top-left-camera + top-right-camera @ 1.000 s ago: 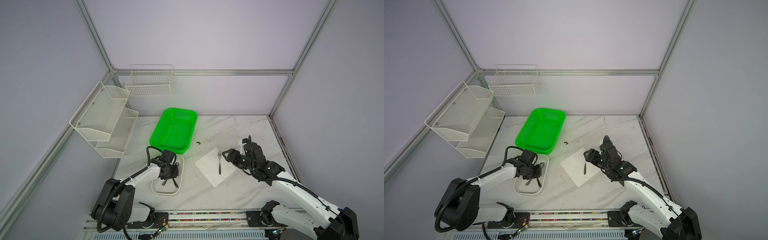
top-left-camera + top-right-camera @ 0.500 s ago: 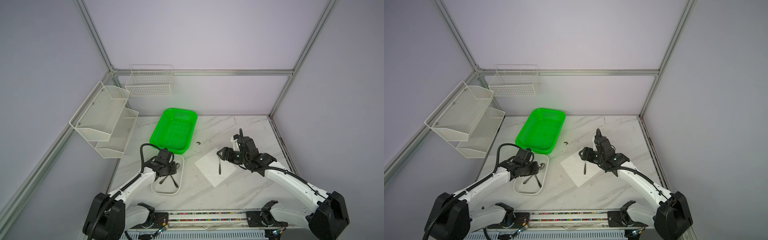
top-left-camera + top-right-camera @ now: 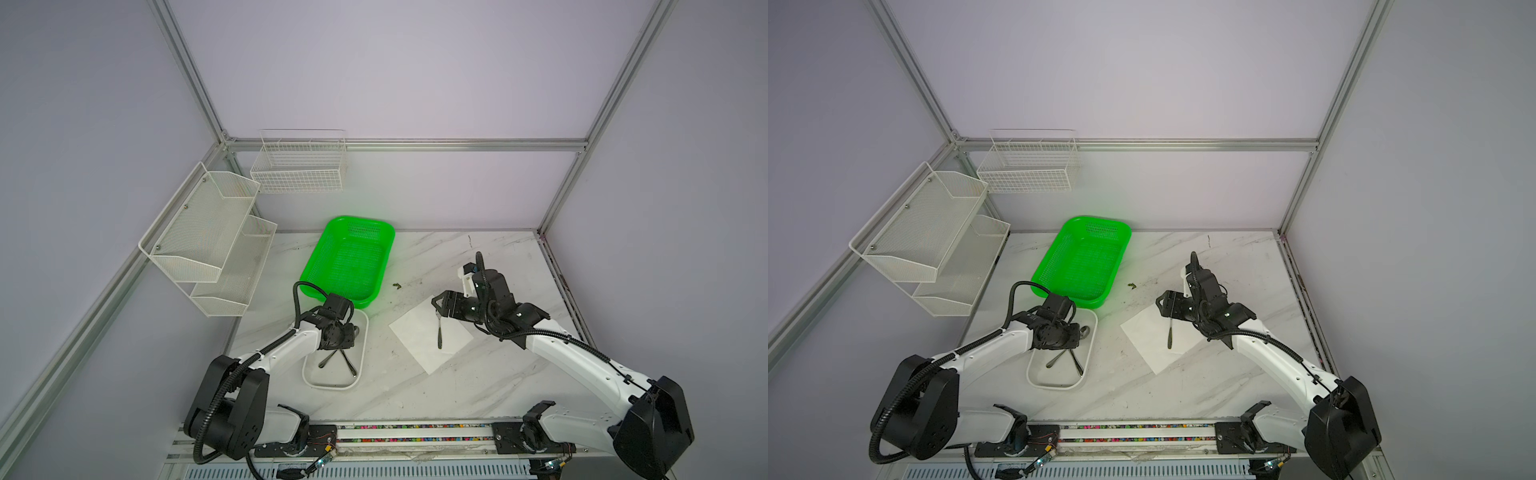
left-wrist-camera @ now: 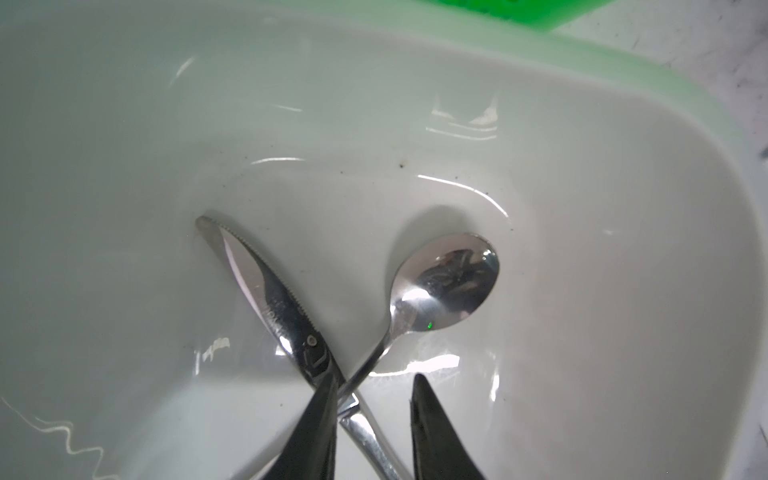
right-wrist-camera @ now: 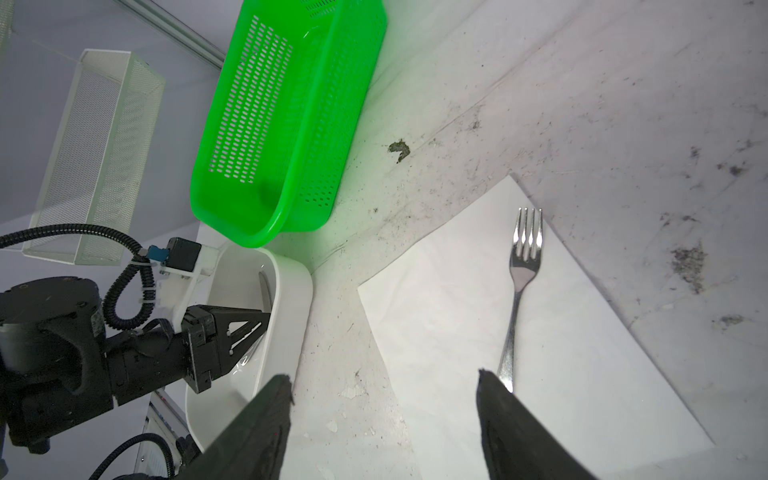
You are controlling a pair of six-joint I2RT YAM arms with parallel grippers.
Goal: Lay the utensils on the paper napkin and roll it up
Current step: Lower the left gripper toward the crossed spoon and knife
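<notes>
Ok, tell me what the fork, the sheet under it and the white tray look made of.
The fork: polished metal, it seems; mirror-bright glints. The napkin: thin matte paper, lying flat with crisp edges. The tray: glossy white, likely plastic or ceramic; sharp reflections leave it open.

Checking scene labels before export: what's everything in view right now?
table: 1, white marble, cell floor
paper napkin: 1, white, flat on table, right of centre
fork: 1, silver, lying on napkin
green basket: 1, green, back of table
tray: 1, white, in front of basket
knife: 1, silver, in tray
spoon: 1, silver, in tray, crossing knife
speck: 1, dark, on table between basket and napkin
wire basket: 1, white, back wall
mesh shelf: 1, white, two tiers, left wall
left gripper: 1, black, partly open over crossed handles in tray
right gripper: 1, black, open, empty, above napkin by fork
</notes>
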